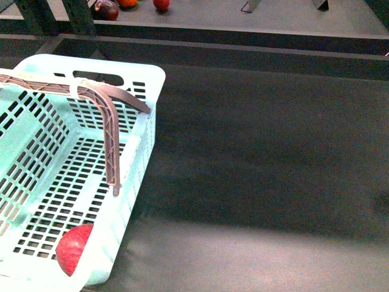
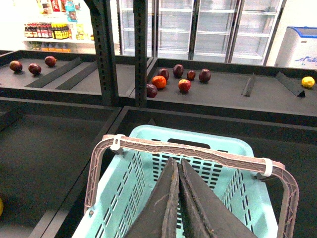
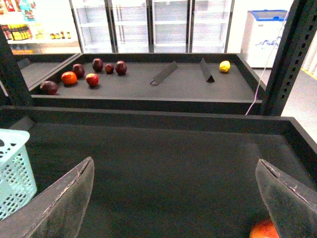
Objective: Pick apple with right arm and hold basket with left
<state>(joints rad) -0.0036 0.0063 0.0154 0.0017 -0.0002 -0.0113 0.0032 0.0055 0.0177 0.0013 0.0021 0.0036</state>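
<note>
We see one red apple (image 1: 74,247) lying inside the basket (image 1: 143,152), in its near corner by the front wall, so that one looks done w/. In the right wrist view another reddish-orange fruit (image 3: 264,230) peeks in, partly hidden just beside one finger (image 3: 290,201); can't tell if it's an apple, too little shows. The basket sits on the dark shelf (image 1: 261,158) at the robot's left, brown handle (image 1: 109,131) swung up across it. The left gripper (image 2: 178,198) hangs above the basket, jaws pressed together w/ nothing between them, pointing at the far wall, below the handle bar as that view frames it; it isn't touching the handle or rim as far as we can see, so the hold isn't made. The right gripper (image 3: 173,198) is spread wide, empty, over bare shelf, basket edge off to its side. More fruit (image 3: 91,79) lies on the far shelf, well apart: red, dark purple, one orange, plus a yellow one (image 3: 225,66) further along. We judge we're btwn picks: right arm is lined up for a fresh grasp, left is not yet steadying the basket. Next move, as we see it: bring the right jaws around the fruit by its finger, or reach to a red one on the far shelf, and close; left needs to open and take the handle or rim. Risk: round fruit may roll off when nudged.
</note>
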